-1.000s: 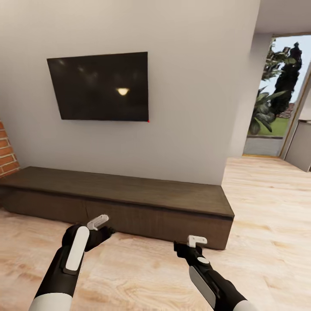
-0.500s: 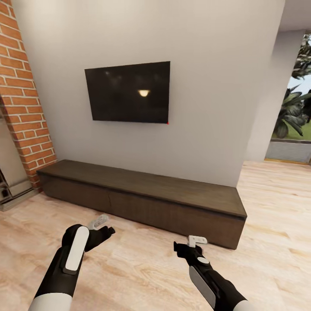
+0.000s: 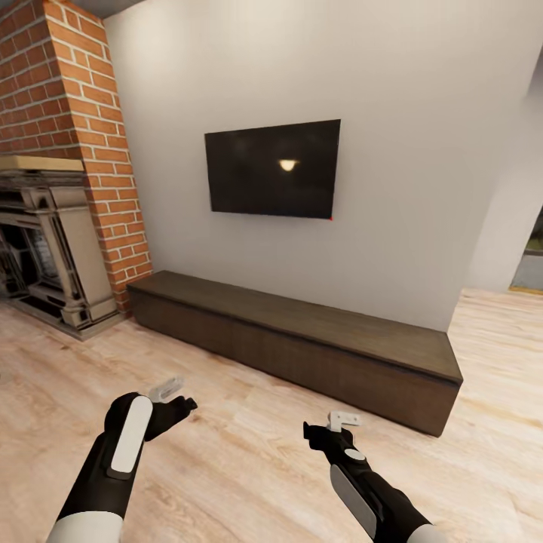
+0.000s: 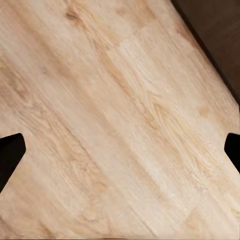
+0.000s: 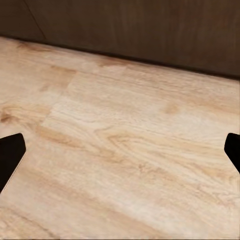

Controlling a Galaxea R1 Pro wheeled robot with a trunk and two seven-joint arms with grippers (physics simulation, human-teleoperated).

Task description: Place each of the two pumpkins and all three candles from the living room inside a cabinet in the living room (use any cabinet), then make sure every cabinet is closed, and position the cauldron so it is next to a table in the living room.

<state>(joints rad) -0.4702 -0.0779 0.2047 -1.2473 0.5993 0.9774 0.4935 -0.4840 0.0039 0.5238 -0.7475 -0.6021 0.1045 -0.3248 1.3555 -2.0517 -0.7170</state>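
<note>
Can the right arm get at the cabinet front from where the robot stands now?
Probably not yet: nothing blocks it, but bare floor separates the open right gripper from the cabinet.

The head camera looks forward and down from well back, taking in the cabinet (image 3: 302,343) along the wall and the wood floor (image 3: 241,452) before it. Both wrist cameras face steeply down, close to that floor — each catches the cabinet's dark front (image 5: 130,30) at its frame's edge, shared with the head view.
</note>
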